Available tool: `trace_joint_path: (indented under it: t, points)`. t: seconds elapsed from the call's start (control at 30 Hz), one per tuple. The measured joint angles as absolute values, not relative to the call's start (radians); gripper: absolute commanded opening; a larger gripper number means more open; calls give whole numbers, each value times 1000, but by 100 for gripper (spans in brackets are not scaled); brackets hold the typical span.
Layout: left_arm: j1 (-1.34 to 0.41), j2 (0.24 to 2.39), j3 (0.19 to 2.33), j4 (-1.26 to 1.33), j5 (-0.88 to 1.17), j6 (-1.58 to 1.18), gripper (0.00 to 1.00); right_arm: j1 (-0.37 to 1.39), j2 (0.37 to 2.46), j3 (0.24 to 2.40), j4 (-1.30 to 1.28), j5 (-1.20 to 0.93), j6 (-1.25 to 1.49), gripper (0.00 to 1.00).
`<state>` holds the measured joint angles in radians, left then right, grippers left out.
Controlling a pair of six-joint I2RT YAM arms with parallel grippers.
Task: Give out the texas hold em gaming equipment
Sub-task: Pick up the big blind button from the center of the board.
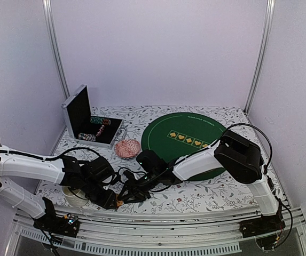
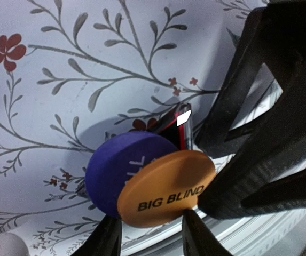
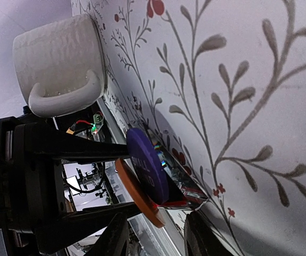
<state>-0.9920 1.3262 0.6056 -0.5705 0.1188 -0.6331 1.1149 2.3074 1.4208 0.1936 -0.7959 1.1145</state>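
Note:
An orange button marked BIG BLIND and a blue button stand tilted on edge, face to face, with a black red-edged card box behind them. My left gripper has its fingers against the buttons' rims from both sides. My right gripper pinches the stack across its thickness, the orange button by one finger and the card box by the other. From above, both grippers meet at the table's near edge. Chips lie in the open case.
A cream mug stands just left of the grippers. A pink patterned dish sits mid-table, the open black case at the back left and a round green felt mat at the right. The table's front rail runs under the grippers.

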Motion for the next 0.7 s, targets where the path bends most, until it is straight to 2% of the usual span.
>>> trace_joint_path:
  t: [0.3,0.5,0.6,0.7]
  points:
    - [-992,1333,606,-521,123,-612,41,1114,2308,1421,191,-795,1119,34]
    - [-989,1332,606,-504,128,-594,42,1114,2308,1421,195,-794,1132,20]
    - [-989,1332,605,-499,131,-591,42,1114,2308,1418,209,-793,1141,6]
    - [-987,1319,605,-501,140,-590,42,1111,2308,1396,254,-796,1146,3]
